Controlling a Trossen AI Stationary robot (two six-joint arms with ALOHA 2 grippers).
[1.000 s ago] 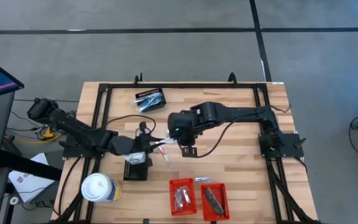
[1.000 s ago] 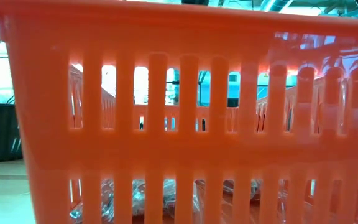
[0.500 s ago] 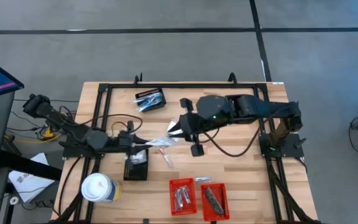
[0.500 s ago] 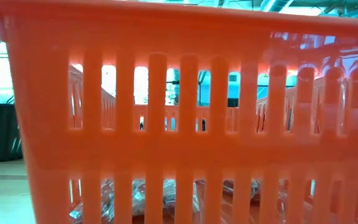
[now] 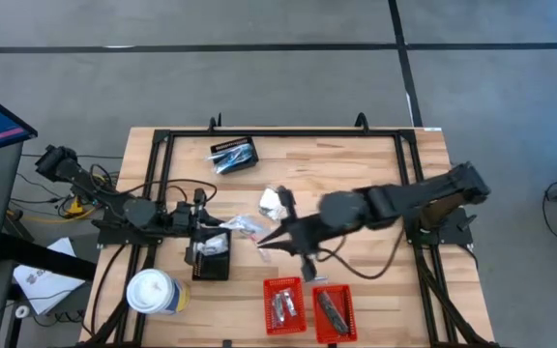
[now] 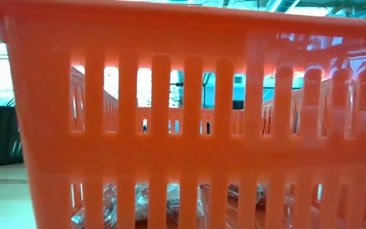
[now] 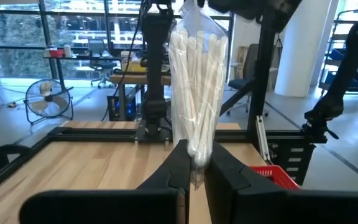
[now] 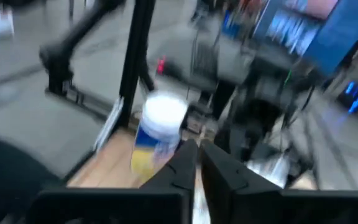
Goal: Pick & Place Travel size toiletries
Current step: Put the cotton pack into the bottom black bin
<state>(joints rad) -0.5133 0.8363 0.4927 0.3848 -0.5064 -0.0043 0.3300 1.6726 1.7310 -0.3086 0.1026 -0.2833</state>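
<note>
Clear-wrapped packet of white sticks [image 7: 197,93] | my left gripper [image 7: 194,171] clenches its lower end above table's 9 o'clock side, long axis upright | right gripper [image 5: 264,242] high at centre, fingers pressed together, nothing visibly held

Even overhead light is falling on the bench [image 5: 356,184], shadows soft. Low view is going out of focus on a backlit orange basket [image 6: 189,127]. Right wrist pic is smearing w/ motion blur; daylight is coming thru windows in left wrist view.

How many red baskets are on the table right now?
2: one red basket near the table's front edge, the other red basket beside it on its right. Both hold items.
</note>
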